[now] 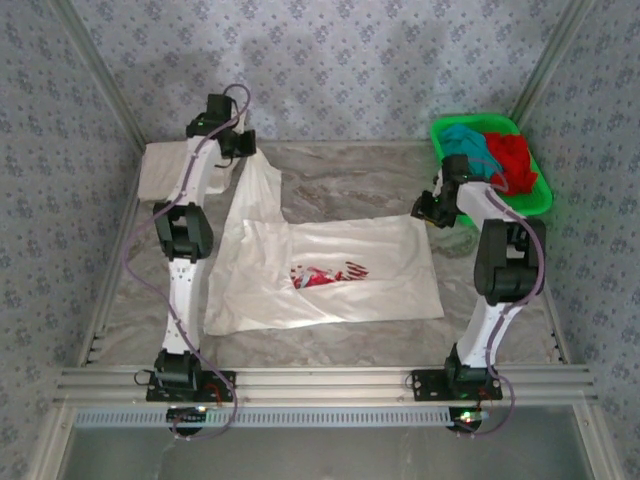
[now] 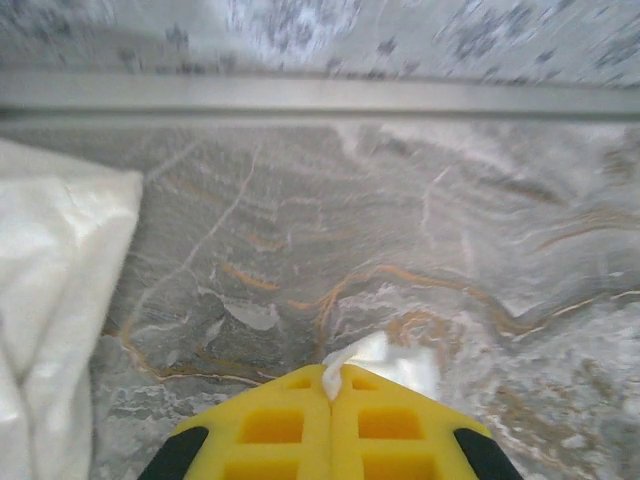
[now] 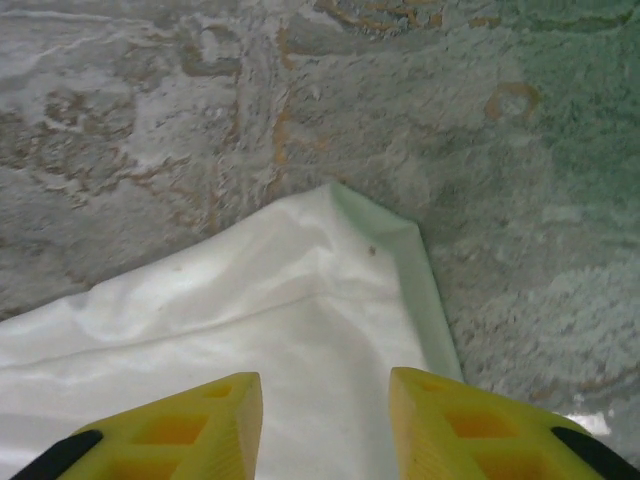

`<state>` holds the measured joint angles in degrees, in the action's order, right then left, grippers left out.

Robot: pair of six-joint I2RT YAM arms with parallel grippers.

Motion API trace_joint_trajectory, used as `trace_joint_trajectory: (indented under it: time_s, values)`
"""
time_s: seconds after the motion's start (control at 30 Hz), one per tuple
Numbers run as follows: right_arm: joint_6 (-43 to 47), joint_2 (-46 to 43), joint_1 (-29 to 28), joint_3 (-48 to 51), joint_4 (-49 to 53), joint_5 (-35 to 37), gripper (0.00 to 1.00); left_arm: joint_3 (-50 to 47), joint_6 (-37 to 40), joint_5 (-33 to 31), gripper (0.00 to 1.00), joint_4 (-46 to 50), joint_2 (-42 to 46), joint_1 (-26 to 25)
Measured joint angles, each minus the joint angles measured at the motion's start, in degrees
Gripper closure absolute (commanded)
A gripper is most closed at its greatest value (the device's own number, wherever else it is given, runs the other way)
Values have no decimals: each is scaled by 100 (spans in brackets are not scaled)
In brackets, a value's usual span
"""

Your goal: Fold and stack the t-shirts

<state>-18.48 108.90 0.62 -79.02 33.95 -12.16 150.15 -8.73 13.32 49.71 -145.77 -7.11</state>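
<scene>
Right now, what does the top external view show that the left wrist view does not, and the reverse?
Top external, not left wrist: the green basket holding the teal t-shirt and the red t-shirt, the red print on the spread white t-shirt, and the right tool at that shirt's far right corner. Left wrist, not top external: the yellow fingers of the left tool shut on a pinch of that shirt. Both: the table and the other white t-shirt.

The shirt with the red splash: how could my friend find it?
Start at the grey marble tabletop. Spread across its middle lies a white cloth t-shirt. Unlike the plain white cloth at the far left, it bears a red splash print.
</scene>
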Motion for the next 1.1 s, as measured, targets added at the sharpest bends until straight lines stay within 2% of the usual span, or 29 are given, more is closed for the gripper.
trace_joint_trajectory:
  time_s: [0.13,0.27,0.33,0.63,0.87,0.93,1.1]
  values:
    - [68,391,-17,-323,13,114,50,-367,81,-2,100,-33,450,0]
    - [122,616,-28,-503,20,153,47,-533,181,-35,100,-35,531,0]
    - [146,715,-42,-549,20,155,42,-610,221,-57,100,-31,531,0]
    - [260,1115,-55,-857,164,127,45,-623,275,-94,100,-33,466,2]
    - [348,1113,-107,-944,223,326,39,-621,299,-160,100,-15,195,74]
    - [345,1025,-190,-933,256,573,34,-621,315,-201,100,-7,120,87]
    - [289,623,-365,-885,264,1023,34,-621,332,-223,100,17,83,107]
